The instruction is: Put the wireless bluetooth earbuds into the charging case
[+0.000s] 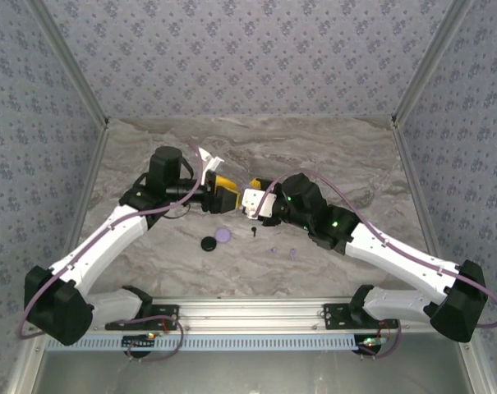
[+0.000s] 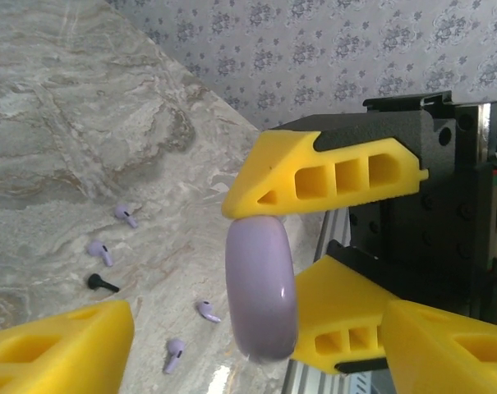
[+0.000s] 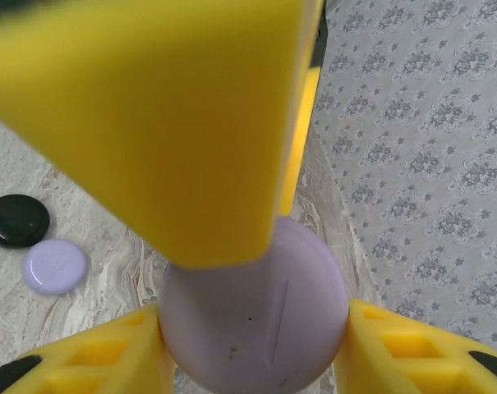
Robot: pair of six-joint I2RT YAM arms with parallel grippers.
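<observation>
A round lavender charging case hangs above the table, pinched at its rim by my right gripper, which is shut on it. In the left wrist view the case stands edge-on between the right arm's yellow fingers. My left gripper is open, one finger on each side of the case's flat faces, with a wide gap on the left. Several lavender earbuds and one black earbud lie loose on the marble below. Both grippers meet at the table's middle.
A black disc and a lavender disc lie side by side just in front of the grippers, next to the black earbud. Patterned walls close in the marble table. An aluminium rail runs along the near edge.
</observation>
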